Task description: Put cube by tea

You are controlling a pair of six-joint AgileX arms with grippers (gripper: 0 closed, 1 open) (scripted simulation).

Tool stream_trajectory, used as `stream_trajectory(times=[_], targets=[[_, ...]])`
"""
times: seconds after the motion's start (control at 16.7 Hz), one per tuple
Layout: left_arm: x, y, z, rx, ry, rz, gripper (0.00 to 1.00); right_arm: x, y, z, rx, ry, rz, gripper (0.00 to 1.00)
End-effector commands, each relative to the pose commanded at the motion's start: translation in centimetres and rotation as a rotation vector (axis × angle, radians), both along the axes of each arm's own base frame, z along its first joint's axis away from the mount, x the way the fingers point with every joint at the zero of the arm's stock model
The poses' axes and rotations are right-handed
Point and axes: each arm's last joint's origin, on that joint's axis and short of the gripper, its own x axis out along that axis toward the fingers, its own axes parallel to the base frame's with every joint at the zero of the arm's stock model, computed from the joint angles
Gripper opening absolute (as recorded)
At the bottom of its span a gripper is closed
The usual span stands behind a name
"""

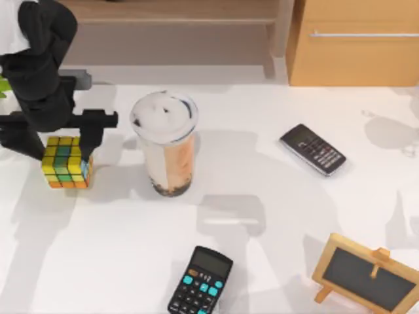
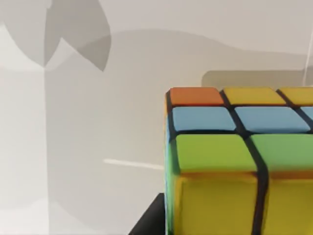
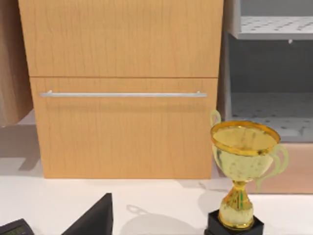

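The cube [image 1: 65, 162], with yellow, green, orange and blue squares, is at the table's left, between the fingers of my left gripper [image 1: 64, 145], which is shut on it. One dark finger [image 1: 91, 139] presses the cube's right side. The left wrist view has the cube [image 2: 234, 161] up close, with a dark fingertip [image 2: 149, 220] against its edge. The tea [image 1: 163, 140], a tall clear cup with a foamy top and dark pearls, stands just right of the cube with a small gap. My right arm is parked; a dark part of my right gripper [image 3: 93, 218] edges into its wrist view.
A black calculator [image 1: 313, 149] lies right of the tea. A calculator [image 1: 200, 281] sits at the front edge and a small chalkboard [image 1: 366, 271] at the front right. A wooden cabinet [image 1: 353, 46] stands behind the table. A gold trophy [image 3: 242, 171] stands near the cabinet.
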Motion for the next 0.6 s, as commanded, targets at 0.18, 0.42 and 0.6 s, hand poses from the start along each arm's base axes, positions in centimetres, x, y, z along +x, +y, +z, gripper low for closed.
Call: stream_trajectory(times=[0.18,0.42,0.6], targets=[[0.0,0.0,0.0,0.0,0.0,0.0,0.9,0.0,0.0,0.0,0.0,0.0,0.0,1.0],[0.0,0.0,0.0,0.0,0.0,0.0,1.0,0.0,0.0,0.0,0.0,0.0,0.0,1.0],[0.0,0.0,0.0,0.0,0.0,0.0,1.0,0.0,0.0,0.0,0.0,0.0,0.0,1.0]])
